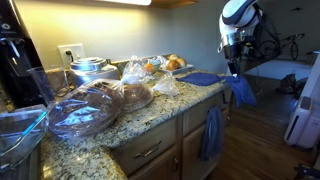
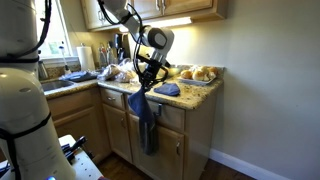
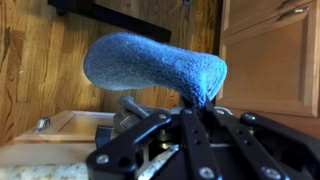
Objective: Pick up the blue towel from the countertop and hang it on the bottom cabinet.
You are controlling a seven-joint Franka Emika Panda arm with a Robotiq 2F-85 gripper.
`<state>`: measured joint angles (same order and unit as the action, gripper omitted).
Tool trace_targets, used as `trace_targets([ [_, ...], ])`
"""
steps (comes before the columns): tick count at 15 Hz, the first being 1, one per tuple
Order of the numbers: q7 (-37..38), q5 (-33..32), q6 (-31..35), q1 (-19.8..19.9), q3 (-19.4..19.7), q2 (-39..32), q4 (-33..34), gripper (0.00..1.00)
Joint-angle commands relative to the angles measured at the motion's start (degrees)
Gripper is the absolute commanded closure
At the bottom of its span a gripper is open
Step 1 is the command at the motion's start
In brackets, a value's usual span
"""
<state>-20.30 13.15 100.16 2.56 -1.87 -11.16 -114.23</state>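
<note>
Black metal gripper point(image 3: 197, 100): you had it clenched on limp royal-blue cloth towel point(image 3: 150, 62), dangling beside speckled granite countertop point(image 2: 200, 95) edge, above light-brown wooden bottom cabinet point(image 2: 195, 140).

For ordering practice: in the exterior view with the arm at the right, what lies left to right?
Black appliance, wall outlet, metal pot, bagged bread, slate-blue towel, blue towel in the gripper.

No lettering, label, brand or number can be read anywhere (all views too small or blurred)
</note>
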Motion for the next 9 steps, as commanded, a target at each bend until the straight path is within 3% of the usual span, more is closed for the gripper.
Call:
trace_targets([
  [1, -1.45, 4.43, -0.3, 2.16, 1.6, 2.44, -6.49, 0.94],
  [9, -2.51, 9.22, 1.57, 5.33, 4.71, 1.49, -12.38, 0.94],
])
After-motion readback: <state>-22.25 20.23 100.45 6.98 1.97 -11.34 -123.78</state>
